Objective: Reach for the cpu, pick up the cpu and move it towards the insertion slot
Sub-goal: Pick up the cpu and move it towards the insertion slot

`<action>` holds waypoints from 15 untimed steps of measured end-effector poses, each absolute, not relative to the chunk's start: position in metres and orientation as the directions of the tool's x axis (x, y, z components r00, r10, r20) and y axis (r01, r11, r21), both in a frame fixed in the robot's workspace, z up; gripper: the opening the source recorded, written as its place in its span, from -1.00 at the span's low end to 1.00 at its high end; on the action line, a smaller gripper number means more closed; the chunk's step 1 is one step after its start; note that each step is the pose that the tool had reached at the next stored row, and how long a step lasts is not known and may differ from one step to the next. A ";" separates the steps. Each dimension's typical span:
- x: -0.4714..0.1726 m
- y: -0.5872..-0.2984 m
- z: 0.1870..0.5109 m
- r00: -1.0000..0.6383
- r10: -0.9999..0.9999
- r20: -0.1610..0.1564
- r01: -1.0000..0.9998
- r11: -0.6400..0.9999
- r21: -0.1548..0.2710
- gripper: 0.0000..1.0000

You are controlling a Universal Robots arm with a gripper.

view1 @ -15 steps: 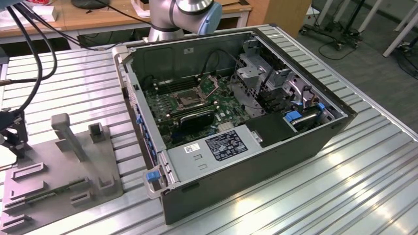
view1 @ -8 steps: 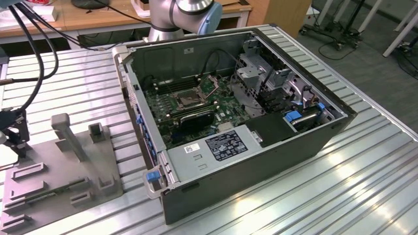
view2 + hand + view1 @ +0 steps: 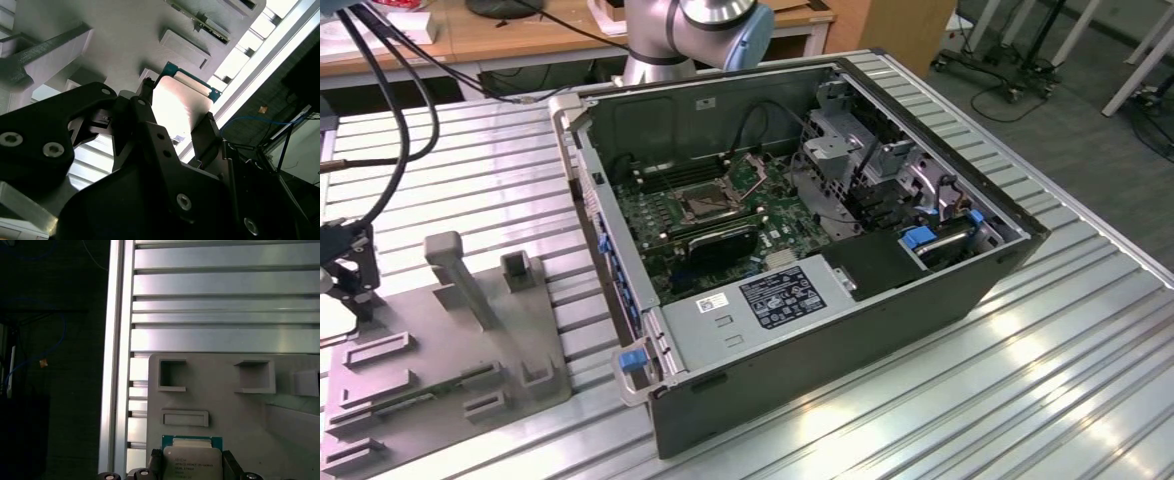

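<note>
The pincer (image 3: 176,111) looks shut tight on two sides of the cpu (image 3: 182,97), just over the grey tray (image 3: 225,410). The insertion slot (image 3: 698,207) lies well apart, inside the computer case (image 3: 854,330).

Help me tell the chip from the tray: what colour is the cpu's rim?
The cpu has a green rim around a silvery face; clearest in the first wrist view.

The ribbed metal table (image 3: 1067,330) bears an open computer case (image 3: 854,350) and a grey tray (image 3: 454,335).
</note>
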State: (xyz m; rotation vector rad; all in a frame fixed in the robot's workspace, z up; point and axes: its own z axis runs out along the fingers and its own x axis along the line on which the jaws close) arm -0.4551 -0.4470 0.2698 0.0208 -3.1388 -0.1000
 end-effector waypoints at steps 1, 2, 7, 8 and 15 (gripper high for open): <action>-0.455 -0.447 0.270 -1.000 -0.013 0.001 -0.013 0.998 0.064 0.09; -0.455 -0.447 0.270 -1.000 -0.013 0.001 -0.013 0.998 0.064 0.09; -0.455 -0.447 0.272 -1.000 -0.013 0.001 -0.013 0.998 0.064 0.09; -0.455 -0.447 0.273 -1.000 -0.013 0.001 -0.013 0.998 0.064 0.09; -0.455 -0.447 0.274 -1.000 -0.013 0.001 -0.013 0.998 0.064 0.09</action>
